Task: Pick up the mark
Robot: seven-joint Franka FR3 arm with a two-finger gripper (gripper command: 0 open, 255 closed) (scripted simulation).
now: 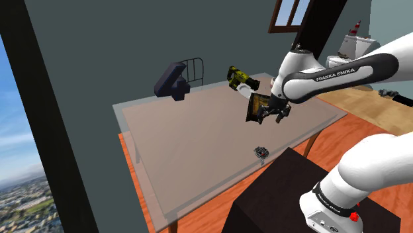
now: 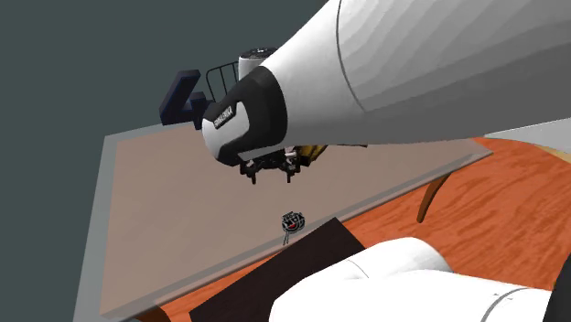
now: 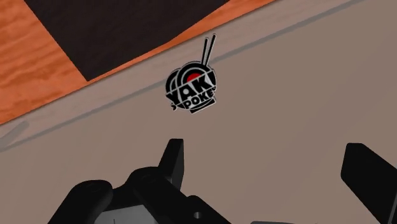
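Observation:
The mark (image 1: 261, 153) is a small flat black round logo with a red spot and two thin sticks. It lies on the brownish table (image 1: 185, 145) near the edge closest to the stand, and also appears as mark (image 2: 291, 222) and mark (image 3: 191, 89). My gripper (image 1: 271, 118) hovers above the table, farther in from that edge than the mark. Its fingers (image 3: 173, 159) stand wide apart with only bare tabletop between them. The mark sits ahead of the gripper (image 3: 270, 168), untouched. From the second exterior view, the gripper (image 2: 270, 172) hangs above and slightly left of the mark.
A dark blue figure shaped like a 4 (image 1: 173, 81) and a wire rack (image 1: 192, 68) stand at the table's far side. A yellow-and-black object (image 1: 241, 79) and a brown framed item (image 1: 255, 106) lie behind the gripper. The dark stand (image 1: 278, 198) borders the near edge.

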